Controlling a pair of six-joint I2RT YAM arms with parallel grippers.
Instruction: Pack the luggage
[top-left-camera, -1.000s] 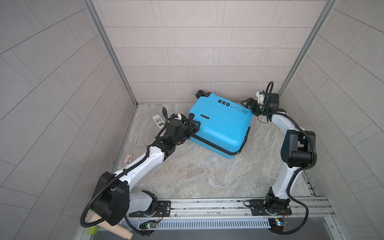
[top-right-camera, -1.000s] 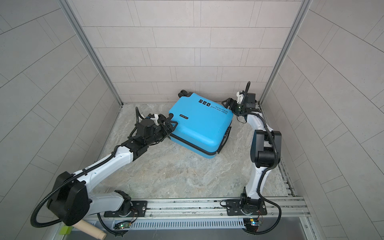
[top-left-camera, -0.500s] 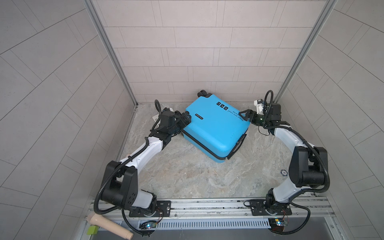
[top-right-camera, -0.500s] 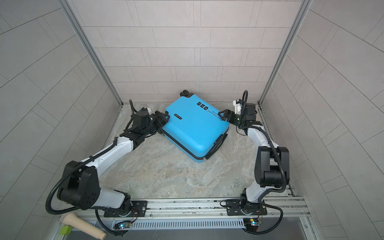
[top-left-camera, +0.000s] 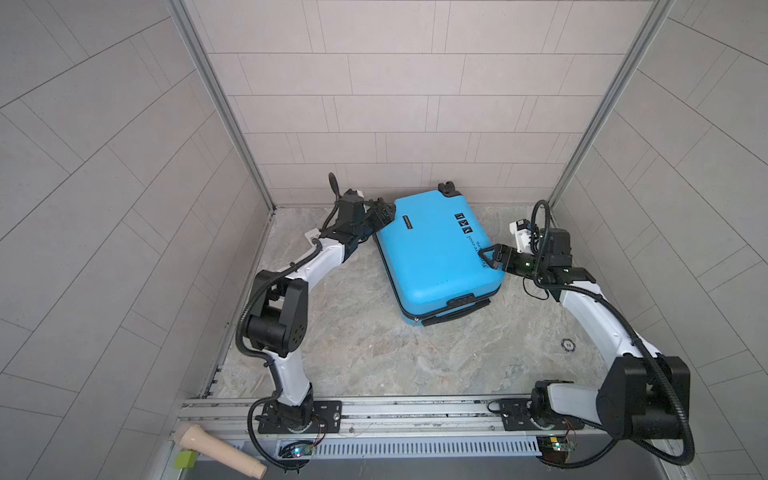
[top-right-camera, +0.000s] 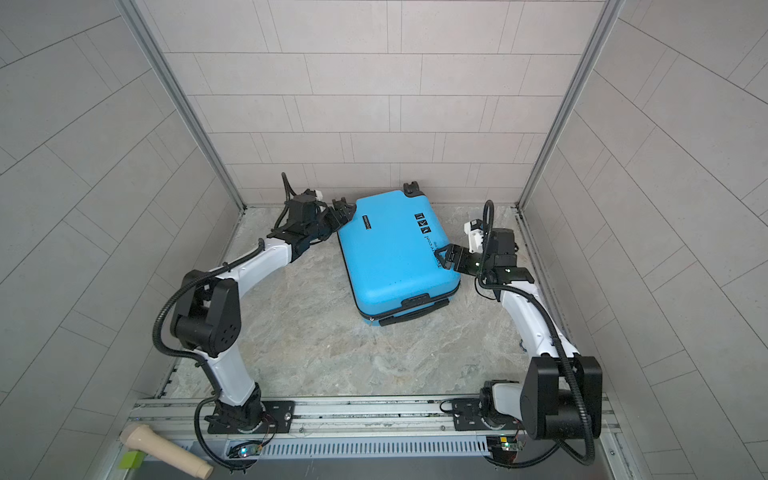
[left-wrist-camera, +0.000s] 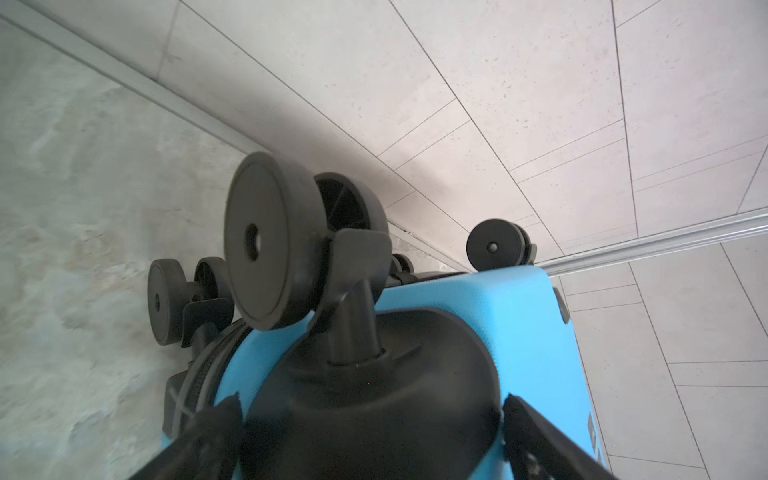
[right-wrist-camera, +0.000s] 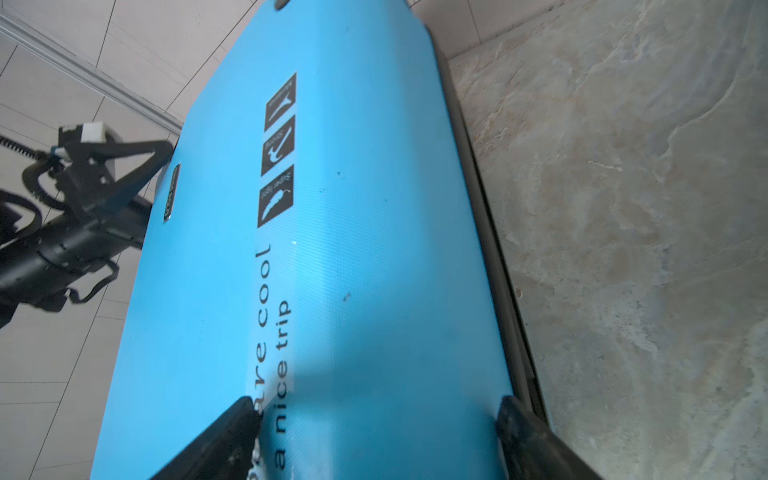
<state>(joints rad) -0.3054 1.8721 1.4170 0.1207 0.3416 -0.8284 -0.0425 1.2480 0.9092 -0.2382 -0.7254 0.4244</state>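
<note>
the small bright-blue hard-shell suitcase (top-left-camera: 440, 257) is seen lying flat and shut on the marbled floor (top-left-camera: 374, 353), near the back wall. it's bracketed on two sides: the left pincer (top-left-camera: 384, 212) is spread wide about the wheel-end corner, the right pincer (top-left-camera: 492, 259) almost as wide across the side edge by the lettering, nothing truly clamped. positioning the closed case is judged the step in hand; even pressure from both sides is called for next. the long axis runs back to front, black wheels (left-wrist-camera: 266, 241) to the wall, black handle (top-left-camera: 459, 300) toward the rail.

Bright-blue luggage (top-left-camera: 436, 257) with black wheels (left-wrist-camera: 266, 241); grey-marbled floor (top-left-camera: 374, 353).
</note>
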